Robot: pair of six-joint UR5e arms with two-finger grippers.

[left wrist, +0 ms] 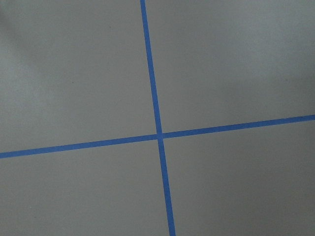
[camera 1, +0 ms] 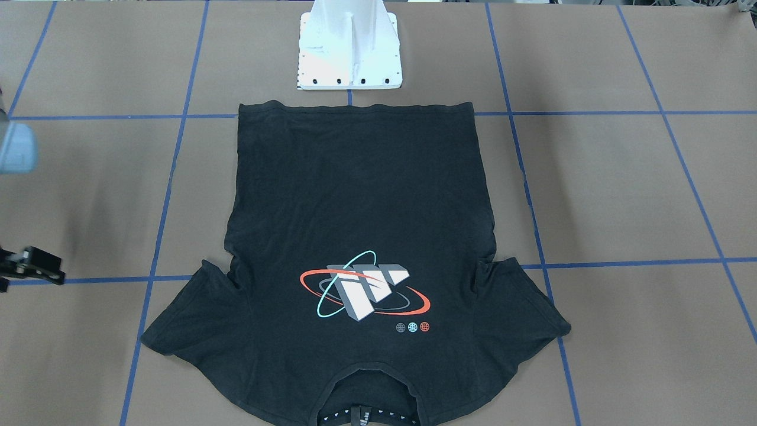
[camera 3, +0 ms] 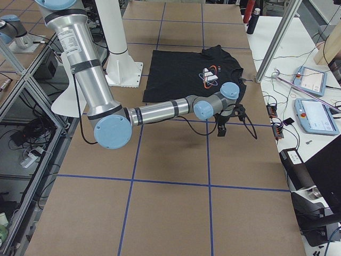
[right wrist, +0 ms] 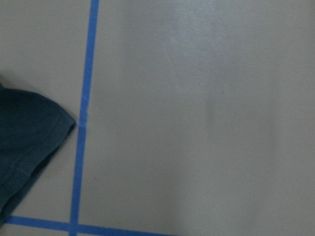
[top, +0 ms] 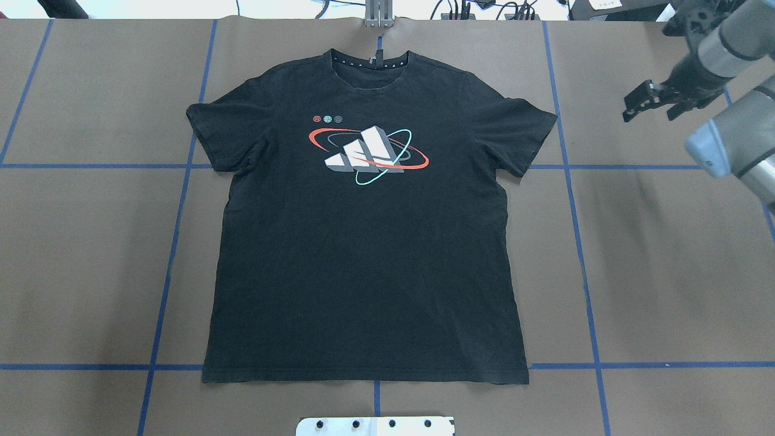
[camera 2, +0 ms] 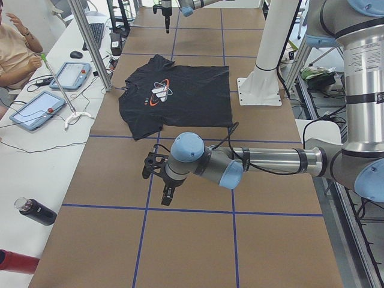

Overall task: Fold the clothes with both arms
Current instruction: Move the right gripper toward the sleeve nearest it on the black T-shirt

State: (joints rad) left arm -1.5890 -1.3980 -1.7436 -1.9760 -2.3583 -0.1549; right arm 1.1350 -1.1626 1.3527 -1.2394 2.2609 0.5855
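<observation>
The black T-shirt [top: 369, 254] lies flat and face up on the brown table, collar at the far edge, print [top: 368, 154] on the chest. In the front view the T-shirt [camera 1: 361, 195] has its hem toward the pedestal. My right gripper [top: 651, 114] hovers beyond the shirt's right sleeve and looks open and empty; it also shows as the right gripper [camera 1: 35, 269]. The right wrist view catches that sleeve [right wrist: 24, 142] at its left edge. My left gripper [camera 2: 157, 183] hangs over bare table well off the shirt's left side; it is open.
The white pedestal base [camera 1: 349, 53] stands just behind the shirt's hem. Blue tape lines [left wrist: 157, 135] grid the table. Along the far edge are an aluminium post [camera 2: 90, 45], tablets [camera 2: 36, 111], a dark bottle [camera 2: 37, 211] and a seated person [camera 2: 12, 54].
</observation>
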